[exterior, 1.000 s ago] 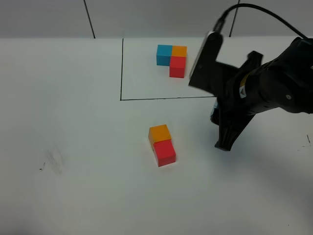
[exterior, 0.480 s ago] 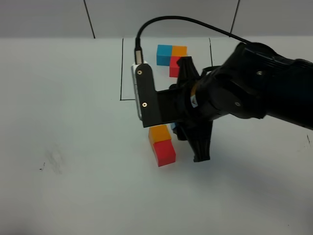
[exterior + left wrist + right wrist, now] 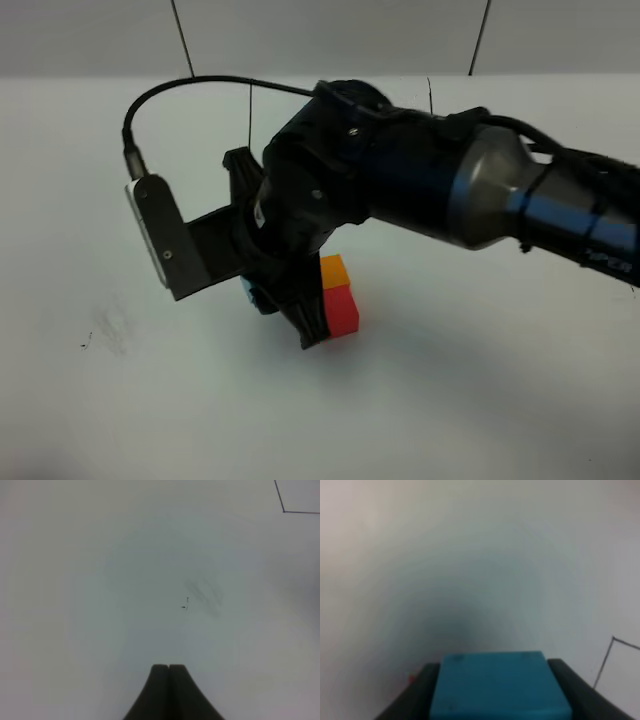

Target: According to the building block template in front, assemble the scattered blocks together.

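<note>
My right gripper (image 3: 280, 308) reaches across the middle and is shut on the sky-blue cube (image 3: 500, 687), of which only a sliver (image 3: 246, 290) shows in the high view. It hovers low, just left of the orange cube (image 3: 335, 270) and the red cube (image 3: 342, 310), which sit touching in a row. The framed template cubes are hidden behind the right arm; only bits of the black outline (image 3: 250, 100) show. My left gripper (image 3: 169, 677) is shut and empty over bare table.
The white table (image 3: 90, 180) has a faint grey smudge (image 3: 108, 328) at the left, also seen in the left wrist view (image 3: 202, 594). A corner of the black outline (image 3: 283, 511) shows there too. The right arm's bulk and cable span the middle.
The right arm has swung from the right side across to the left with the blue cube, passing over the orange and red cubes. It now covers the template. The cubes on the table have not moved.
</note>
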You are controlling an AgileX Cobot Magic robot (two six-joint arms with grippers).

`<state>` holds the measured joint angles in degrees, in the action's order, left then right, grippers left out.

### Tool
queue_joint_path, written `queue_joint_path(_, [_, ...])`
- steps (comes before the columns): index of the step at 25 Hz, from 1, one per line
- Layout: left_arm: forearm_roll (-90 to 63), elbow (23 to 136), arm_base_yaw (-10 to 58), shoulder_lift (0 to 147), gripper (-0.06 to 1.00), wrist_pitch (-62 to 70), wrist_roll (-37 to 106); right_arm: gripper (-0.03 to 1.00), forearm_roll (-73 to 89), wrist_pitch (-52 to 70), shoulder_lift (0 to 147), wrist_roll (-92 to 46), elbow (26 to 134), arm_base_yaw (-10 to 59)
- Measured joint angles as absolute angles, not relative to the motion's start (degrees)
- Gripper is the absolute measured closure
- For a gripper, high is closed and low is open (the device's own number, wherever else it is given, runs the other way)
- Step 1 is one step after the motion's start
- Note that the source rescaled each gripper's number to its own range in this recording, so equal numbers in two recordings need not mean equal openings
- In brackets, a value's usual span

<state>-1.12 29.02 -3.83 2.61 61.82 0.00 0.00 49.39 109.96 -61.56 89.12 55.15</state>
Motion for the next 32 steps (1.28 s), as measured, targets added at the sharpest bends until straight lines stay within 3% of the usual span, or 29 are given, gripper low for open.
queue_joint_path(11, [-1.1, 29.0, -3.8, 2.6, 0.94, 61.8, 0.0, 0.54, 0.9, 47.5, 120.5, -65.7, 93.9, 57.4])
queue_joint_path(32, [-1.1, 29.0, -3.8, 2.6, 0.94, 61.8, 0.0, 0.54, 3.8, 42.1, 125.9, -70.5, 94.3, 56.5])
